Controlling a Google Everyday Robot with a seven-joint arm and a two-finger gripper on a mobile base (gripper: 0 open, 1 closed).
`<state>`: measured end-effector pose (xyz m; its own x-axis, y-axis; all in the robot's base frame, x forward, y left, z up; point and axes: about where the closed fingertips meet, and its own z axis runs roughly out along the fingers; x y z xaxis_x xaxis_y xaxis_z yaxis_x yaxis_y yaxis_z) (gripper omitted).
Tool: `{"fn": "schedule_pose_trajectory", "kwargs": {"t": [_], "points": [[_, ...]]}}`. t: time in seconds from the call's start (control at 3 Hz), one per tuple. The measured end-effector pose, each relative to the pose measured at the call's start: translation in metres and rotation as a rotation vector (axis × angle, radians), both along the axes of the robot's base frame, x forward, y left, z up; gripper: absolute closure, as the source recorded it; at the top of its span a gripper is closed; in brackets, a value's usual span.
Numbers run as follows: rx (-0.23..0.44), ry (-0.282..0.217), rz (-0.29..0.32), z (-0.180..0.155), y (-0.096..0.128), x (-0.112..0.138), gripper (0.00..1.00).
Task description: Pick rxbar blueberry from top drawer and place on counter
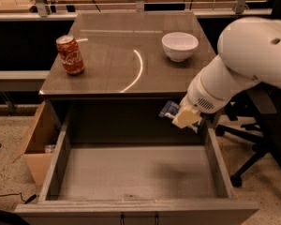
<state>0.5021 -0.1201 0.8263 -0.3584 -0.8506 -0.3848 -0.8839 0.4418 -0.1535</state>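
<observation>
The top drawer [131,172] stands pulled open below the counter [112,60], its grey floor bare. My gripper [181,116] hangs over the drawer's back right part, just below the counter's front edge. It is shut on the rxbar blueberry [169,109], whose dark blue wrapper sticks out to the left of the fingers. The bar is lifted well above the drawer floor. My white arm [243,55] reaches in from the right.
A red cola can [70,54] stands at the counter's left. A white bowl [180,45] sits at its back right. A cardboard box [35,139] is on the floor to the left. An office chair [262,125] stands to the right.
</observation>
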Motion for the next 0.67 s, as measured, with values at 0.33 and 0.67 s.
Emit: {"fn": "schedule_pose_trajectory", "kwargs": {"t": [0.33,0.67], "points": [[-0.069,-0.089,0.053,0.056,0.023,0.012,1.00],[-0.084,-0.204,0.123,0.103,0.052,0.022,1.00]]}}
